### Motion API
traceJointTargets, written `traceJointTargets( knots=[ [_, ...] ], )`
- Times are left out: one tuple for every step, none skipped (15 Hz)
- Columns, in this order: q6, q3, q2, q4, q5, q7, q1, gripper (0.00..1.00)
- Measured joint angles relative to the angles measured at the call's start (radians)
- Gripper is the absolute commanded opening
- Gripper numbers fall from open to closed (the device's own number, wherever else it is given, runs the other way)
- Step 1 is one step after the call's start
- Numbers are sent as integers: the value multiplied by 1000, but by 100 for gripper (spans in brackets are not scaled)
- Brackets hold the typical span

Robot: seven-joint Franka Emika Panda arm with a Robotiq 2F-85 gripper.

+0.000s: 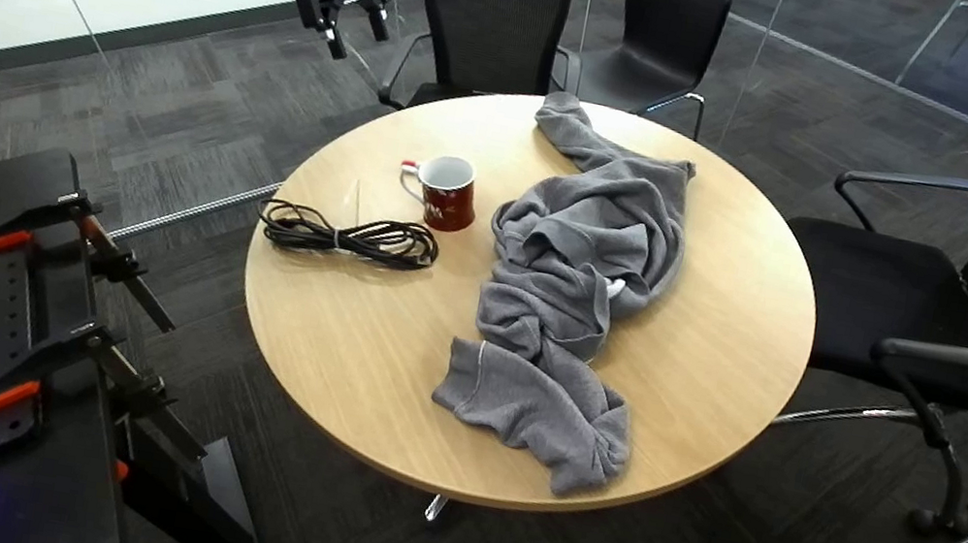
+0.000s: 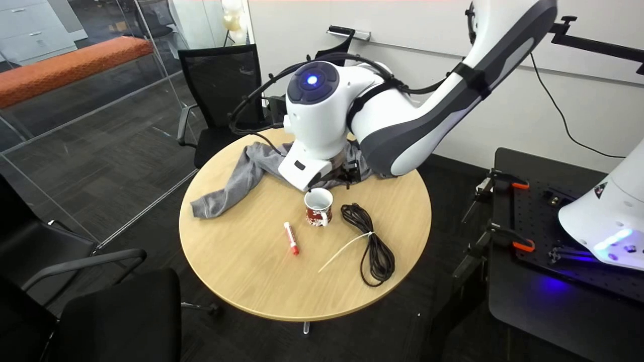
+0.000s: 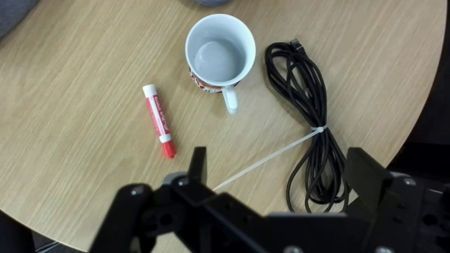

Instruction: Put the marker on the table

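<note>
A red and white marker [image 2: 291, 238] lies on the round light tan table [image 2: 241, 271], beside the mug. In the wrist view the marker [image 3: 159, 121] lies left of the jaws, white end up and red cap toward the left finger. It shows at least in part in every exterior view. My black gripper [image 1: 359, 39] is high above the table in an exterior view. In the wrist view the gripper [image 3: 277, 154] is wide open with nothing between its fingers. The table top [image 3: 88, 147] shows below it.
A red and white mug [image 3: 219, 52] stands upright near the marker. A coiled black cable [image 3: 313, 105] with a long pale zip tie lies right of it, below the jaws. A grey sweater [image 1: 589, 230] spreads across the table. Chairs [image 1: 489, 7] surround the table.
</note>
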Motion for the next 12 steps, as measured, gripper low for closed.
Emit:
traceJointTargets(
  knots=[
    [11, 2, -29, -42, -7, 18, -6, 100],
    [23, 3, -56, -79, -14, 35, -13, 100],
    [37, 5, -79, -113, -24, 49, -20, 100],
    [53, 6, -100, -144, -33, 61, -28, 100],
    [71, 9, -119, -171, -42, 68, -35, 100],
    [82, 11, -134, -192, -48, 74, -42, 100],
    [85, 12, -145, -206, -49, 74, -45, 100],
    [86, 12, -151, -213, -49, 74, -47, 100],
    [86, 12, -154, -217, -50, 74, -47, 100],
    [86, 13, -155, -217, -50, 74, -47, 100],
    [87, 14, -155, -218, -50, 74, -47, 100],
    [87, 14, -155, -218, -50, 74, -47, 100]
  ],
)
